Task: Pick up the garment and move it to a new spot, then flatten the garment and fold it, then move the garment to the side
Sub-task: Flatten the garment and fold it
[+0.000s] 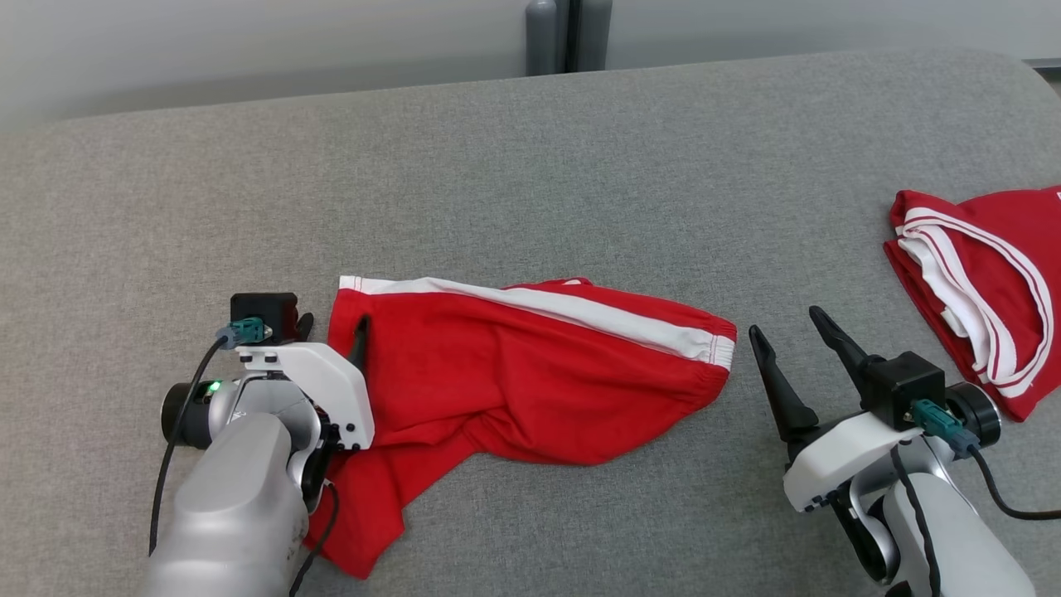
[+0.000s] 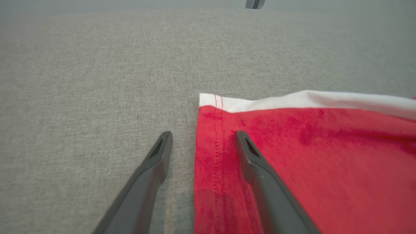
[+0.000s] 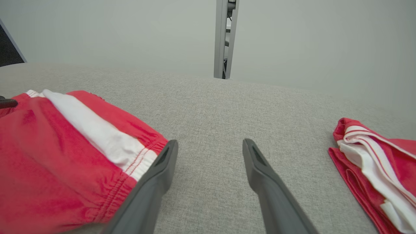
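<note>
I see the red garment [image 1: 514,373] lying rumpled at lower centre of the head view, on the grey surface [image 1: 530,166]. My left fingers [image 2: 260,172] are spread, straddling its hemmed edge: one is over cloth, the other over bare surface. My right fingers [image 1: 779,390] are spread at lower right, just beside the waistband, pinching nothing. A second red garment [image 1: 986,290] lies folded at the right edge.
</note>
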You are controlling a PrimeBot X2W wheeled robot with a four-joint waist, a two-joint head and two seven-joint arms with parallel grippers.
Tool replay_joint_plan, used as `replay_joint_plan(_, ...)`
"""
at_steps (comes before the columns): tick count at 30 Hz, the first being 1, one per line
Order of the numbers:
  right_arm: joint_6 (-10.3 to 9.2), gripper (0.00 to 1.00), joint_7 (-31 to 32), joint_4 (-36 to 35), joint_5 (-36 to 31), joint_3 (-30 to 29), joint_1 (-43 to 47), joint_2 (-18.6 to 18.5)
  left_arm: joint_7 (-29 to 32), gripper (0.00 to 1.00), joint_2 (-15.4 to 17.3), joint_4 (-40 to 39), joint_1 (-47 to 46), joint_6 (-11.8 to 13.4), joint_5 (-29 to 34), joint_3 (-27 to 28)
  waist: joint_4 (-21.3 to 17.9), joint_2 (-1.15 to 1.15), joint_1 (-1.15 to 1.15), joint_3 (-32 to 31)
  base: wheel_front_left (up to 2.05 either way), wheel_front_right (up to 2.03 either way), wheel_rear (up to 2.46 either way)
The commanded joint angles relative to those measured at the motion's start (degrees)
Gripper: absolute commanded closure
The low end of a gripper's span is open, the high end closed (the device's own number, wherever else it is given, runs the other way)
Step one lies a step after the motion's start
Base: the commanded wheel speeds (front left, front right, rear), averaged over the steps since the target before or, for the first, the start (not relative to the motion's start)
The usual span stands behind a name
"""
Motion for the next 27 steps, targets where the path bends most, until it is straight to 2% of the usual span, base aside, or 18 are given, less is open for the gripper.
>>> replay_joint_plan(1, -0.02, 0.0, 0.0, -0.1, -0.4, -0.3, -0.4, -0.1, -0.3, 0.0, 0.3, 0.3, -1.1, -0.4, -0.1, -0.1, -0.1, 0.0, 0.0, 0.1, 0.0, 0.0, 0.0)
replay_joint_plan(5, -0.02, 0.0, 0.0, -0.1, -0.4, -0.5, -0.6, -0.1, -0.9, 0.01, 0.3, 2.4, -1.9, -0.5, -0.3, -0.9, -0.2, 0.0, 0.0, 0.4, 0.0, 0.0, 0.0)
replay_joint_plan(7, -0.02, 0.0, 0.0, -0.1, -0.4, -0.6, -0.8, 0.0, -1.5, 0.3, 0.3, 3.0, -2.4, -0.4, -0.5, -1.2, -0.3, 0.0, 0.0, 0.5, 0.0, 0.0, 0.0)
replay_joint_plan(8, -0.02, 0.0, 0.0, -0.2, -0.3, -0.7, -0.7, 0.1, -2.3, 0.78, 0.3, 3.3, -2.5, -0.6, -0.9, -1.5, -0.3, 0.0, 0.0, 0.7, 0.0, 0.0, 0.0)
replay_joint_plan(9, -0.02, 0.0, 0.0, -0.2, -0.2, -0.7, -0.8, 0.1, -2.5, 1.0, 0.3, 3.6, -2.4, -0.9, -1.0, -1.8, -0.3, 0.0, 0.0, 0.8, 0.0, 0.0, 0.0)
replay_joint_plan(16, -0.02, 0.0, 0.0, 0.4, 0.2, -1.6, -0.2, 0.5, -6.1, 1.0, 0.3, 2.7, -2.3, -1.6, -2.3, -3.7, 0.4, 0.0, 0.0, -0.3, 0.0, 0.0, 0.0)
replay_joint_plan(22, -0.02, 0.0, 0.0, 1.5, 0.8, -2.9, 3.2, 1.0, -7.8, 1.0, 0.3, -0.5, 2.2, -2.9, -5.2, -6.3, 2.5, 0.0, 0.0, -6.2, 0.0, 0.0, 0.0)
replay_joint_plan(27, -0.02, 0.0, 0.0, 2.3, 1.3, -3.8, 6.1, 1.6, -8.3, 1.0, 0.3, -3.4, 7.1, -2.9, -6.7, -8.6, 4.4, 0.0, 0.0, -10.7, 0.0, 0.0, 0.0)
